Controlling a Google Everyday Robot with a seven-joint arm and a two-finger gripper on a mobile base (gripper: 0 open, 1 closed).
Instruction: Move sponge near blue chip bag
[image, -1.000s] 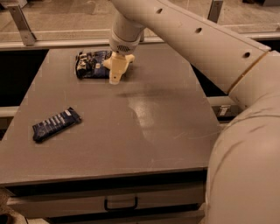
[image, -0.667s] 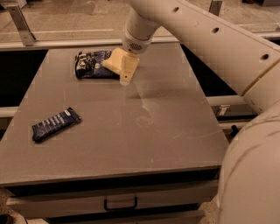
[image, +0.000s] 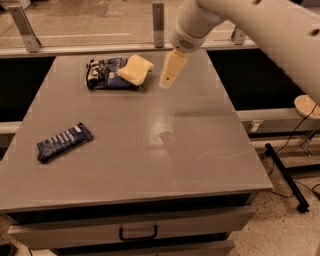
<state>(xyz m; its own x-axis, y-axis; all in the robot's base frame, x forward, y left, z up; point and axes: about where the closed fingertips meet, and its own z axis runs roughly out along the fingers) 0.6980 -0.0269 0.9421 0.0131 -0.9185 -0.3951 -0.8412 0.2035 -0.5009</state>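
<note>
Camera view: one grey table (image: 200, 150) seen from above its front edge, with the arm (image: 260, 25) coming in from the upper right.
Gripper: the gripper (image: 166, 82) hangs above the far part of the table, cream-coloured, pointing down and a touch leftward, with nothing seen in it.
Grip state: cannot tell from this angle whether it is apart or together.
Sponge, look: the sponge (image: 134, 69) is a thick, pale yellow foam block with pinched-in sides, and its top face catches the light.
Sponge, place: just beside the gripper on the picture's left and apart from it. It lies tilted on the right end of the bag and reaches past that end toward the gripper. Whether its right edge meets the table cannot be told.
Blue chip bag, look: the blue chip bag (image: 104, 75) is dark navy, crinkled and roughly rectangular, with white print across it.
Blue chip bag, place: further left of the gripper than the sponge, flat on the table, touching the sponge.
Bar packet: the bar packet (image: 64, 142), narrow and dark blue with white stripes, lies well apart from the gripper. It is nearer the camera and far to the left, set at an angle on the table.
Drawer: a drawer handle (image: 137, 233) shows under the table's front edge, well below the gripper in the picture.
Count: one sponge, one blue chip bag, one bar packet, one gripper, one arm, one drawer handle.
</note>
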